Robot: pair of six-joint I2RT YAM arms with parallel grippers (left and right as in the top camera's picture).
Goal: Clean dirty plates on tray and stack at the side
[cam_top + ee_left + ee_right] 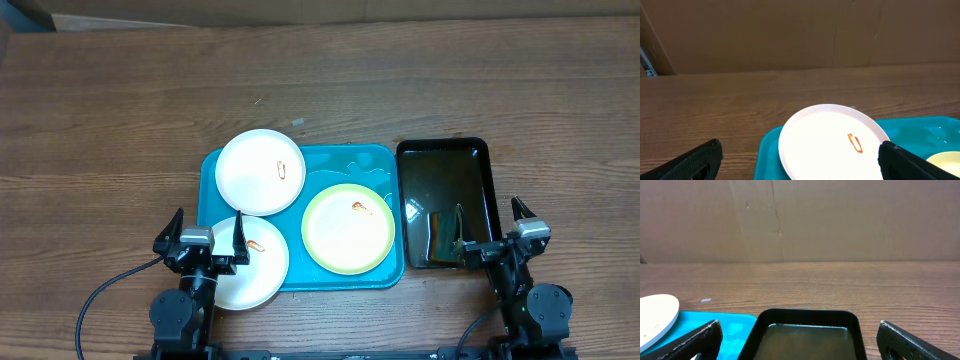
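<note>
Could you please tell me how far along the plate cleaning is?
Nothing looks done: the upper white plate, lower white plate and yellow-green plate all lie on the turquoise tray, each with an orange-red smear. Nothing is in hand: the left gripper and right gripper are open and empty. Cleaning and stacking all three remains.

The turquoise tray (350,165) sits flat with all three plates on it. The far white plate (260,172) pokes over the back-left rim, the near white plate (262,265) hangs off the front-left corner, and the yellow-green plate (348,228) lies fully inside, right side. Each one's got a little orange-red smear.
</note>
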